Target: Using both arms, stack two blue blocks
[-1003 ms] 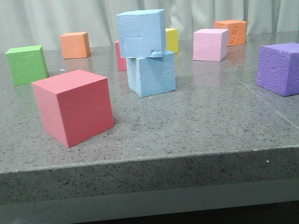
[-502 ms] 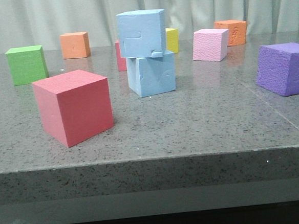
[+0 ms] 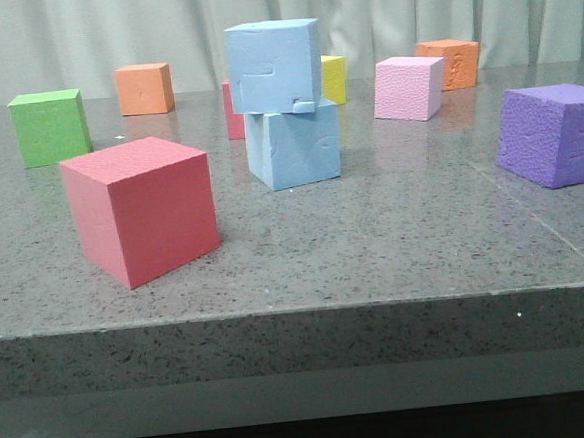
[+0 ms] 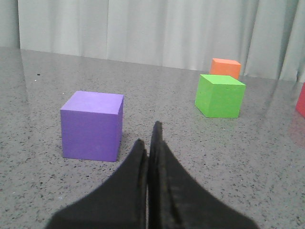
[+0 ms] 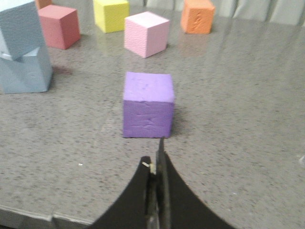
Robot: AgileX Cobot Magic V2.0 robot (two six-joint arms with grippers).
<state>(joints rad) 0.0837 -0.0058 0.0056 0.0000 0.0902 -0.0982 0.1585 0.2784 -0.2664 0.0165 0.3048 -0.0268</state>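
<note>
over table, left fingers (image 4: 148,143) and right fingers (image 5: 156,162) both clenched, holding nothing.

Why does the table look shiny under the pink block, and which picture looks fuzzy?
Front view: the polished table mirrors the pink block, a faint reflection. Right wrist view: slightly blurry, softest around the stacked blue blocks. Left wrist view: sharper, only the near black jaws are soft.

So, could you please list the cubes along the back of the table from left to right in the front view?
Green cube → left orange cube → yellow cube → pink cube → right orange cube. The small red cube behind the blue stack is mostly hidden, so I left it out.
</note>
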